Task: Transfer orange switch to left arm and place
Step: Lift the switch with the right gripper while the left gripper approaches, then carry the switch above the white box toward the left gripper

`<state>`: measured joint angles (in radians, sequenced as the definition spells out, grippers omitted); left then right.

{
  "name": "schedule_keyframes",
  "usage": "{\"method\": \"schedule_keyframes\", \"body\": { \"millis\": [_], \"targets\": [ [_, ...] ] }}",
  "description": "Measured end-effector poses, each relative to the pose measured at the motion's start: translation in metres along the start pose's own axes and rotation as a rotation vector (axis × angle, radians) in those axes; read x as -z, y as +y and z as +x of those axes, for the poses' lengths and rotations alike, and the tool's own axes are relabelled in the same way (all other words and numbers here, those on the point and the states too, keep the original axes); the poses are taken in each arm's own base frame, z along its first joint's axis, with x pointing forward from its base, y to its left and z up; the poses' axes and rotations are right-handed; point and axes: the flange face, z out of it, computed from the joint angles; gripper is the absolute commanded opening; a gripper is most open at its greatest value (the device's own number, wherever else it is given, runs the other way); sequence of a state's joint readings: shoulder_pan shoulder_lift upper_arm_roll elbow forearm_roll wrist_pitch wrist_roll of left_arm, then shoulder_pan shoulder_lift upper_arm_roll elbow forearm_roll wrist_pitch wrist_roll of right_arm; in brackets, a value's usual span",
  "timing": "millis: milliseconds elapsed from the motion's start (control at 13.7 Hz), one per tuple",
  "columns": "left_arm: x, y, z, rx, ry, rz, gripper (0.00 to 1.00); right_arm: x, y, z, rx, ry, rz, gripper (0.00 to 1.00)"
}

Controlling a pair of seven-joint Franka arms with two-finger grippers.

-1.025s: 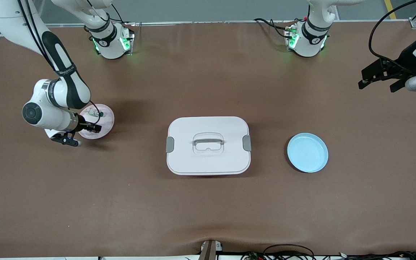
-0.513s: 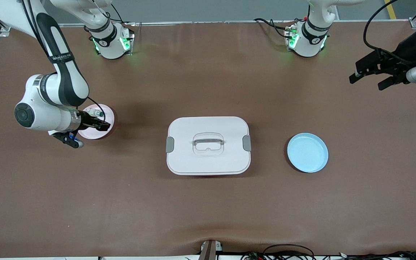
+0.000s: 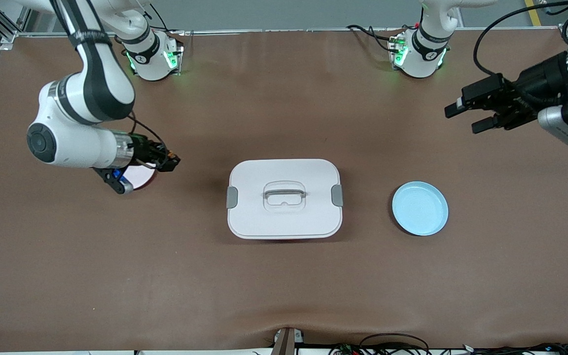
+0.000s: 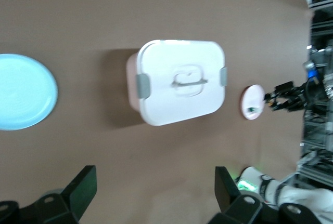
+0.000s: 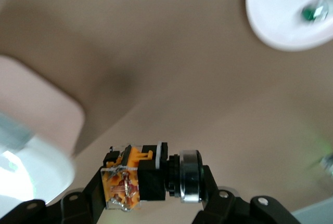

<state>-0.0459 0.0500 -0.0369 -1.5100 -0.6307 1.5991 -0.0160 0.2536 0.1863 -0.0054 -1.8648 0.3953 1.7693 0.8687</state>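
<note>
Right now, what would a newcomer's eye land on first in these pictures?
The large white lidded plastic box in the middle of the brown table. Next, the right gripper, up over the table beside the small round pink plate, is shut on the tiny black-and-orange switch. The left gripper hangs open over its own end.

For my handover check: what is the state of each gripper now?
Left gripper: open, holding nothing.
Right gripper: closed on the orange switch.

No legible text, label, brand, number or sign anywhere; faint lettering on the arms' black bands too small to read.
</note>
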Motion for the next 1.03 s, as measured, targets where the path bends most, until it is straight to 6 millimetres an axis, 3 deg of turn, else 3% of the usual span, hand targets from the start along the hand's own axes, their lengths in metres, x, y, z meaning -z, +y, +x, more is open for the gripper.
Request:
{"method": "schedule_keyframes", "body": {
  "millis": [220, 439, 586, 806, 1025],
  "targets": [
    [-0.016, 0.02, 0.009, -0.036, 0.02, -0.025, 1.0, 0.025, -0.04, -0.057, -0.09, -0.007, 0.044, 0.0],
    [-0.043, 0.052, 0.011, -0.087, 0.033, -0.041, 1.0, 0.041, -0.068, -0.103, -0.16, -0.052, 0.107, 0.0],
    [-0.061, 0.063, 0.017, -0.088, 0.029, -0.092, 1.0, 0.052, -0.087, -0.131, -0.218, -0.069, 0.14, 0.0],
    [-0.094, 0.066, 0.031, -0.07, 0.022, -0.144, 1.0, 0.063, -0.119, -0.159, -0.307, -0.095, 0.175, 0.0],
    [-0.13, 0.09, 0.036, -0.095, 0.045, -0.167, 1.0, 0.066, -0.154, -0.176, -0.378, -0.118, 0.21, 0.0]
  ]
}}
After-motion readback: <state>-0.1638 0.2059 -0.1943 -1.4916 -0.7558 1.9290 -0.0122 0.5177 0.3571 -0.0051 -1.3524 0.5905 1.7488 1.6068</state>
